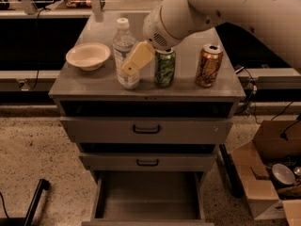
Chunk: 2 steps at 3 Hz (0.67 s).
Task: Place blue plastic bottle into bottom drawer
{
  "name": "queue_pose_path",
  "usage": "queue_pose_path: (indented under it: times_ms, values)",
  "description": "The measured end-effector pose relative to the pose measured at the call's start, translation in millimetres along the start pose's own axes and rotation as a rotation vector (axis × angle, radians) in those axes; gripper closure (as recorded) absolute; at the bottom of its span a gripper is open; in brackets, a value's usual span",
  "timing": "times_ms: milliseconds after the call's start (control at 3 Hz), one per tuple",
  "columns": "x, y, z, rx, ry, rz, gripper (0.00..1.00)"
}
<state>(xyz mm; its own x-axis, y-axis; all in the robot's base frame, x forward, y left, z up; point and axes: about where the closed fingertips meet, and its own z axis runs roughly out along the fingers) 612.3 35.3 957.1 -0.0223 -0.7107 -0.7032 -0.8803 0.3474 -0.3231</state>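
Note:
The blue plastic bottle, clear with a white cap, stands upright on the grey cabinet top, left of centre. My gripper reaches down from the upper right on a white arm; its cream finger lies across the bottle's right side, between the bottle and the green can. The bottom drawer is pulled out at the cabinet's foot and shows a bare grey tray.
A cream bowl sits left of the bottle. An orange-brown can stands at the right. Two upper drawers with black handles are shut. An open cardboard box stands on the floor at the right.

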Motion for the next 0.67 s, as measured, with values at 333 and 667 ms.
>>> queue_pose_path:
  times_ms: [333,667]
  values:
    - [1.7,-6.5,14.6,0.094,-0.043,0.079,0.00]
    - [-1.9,-15.8,30.7,0.144,-0.120,0.144,0.18]
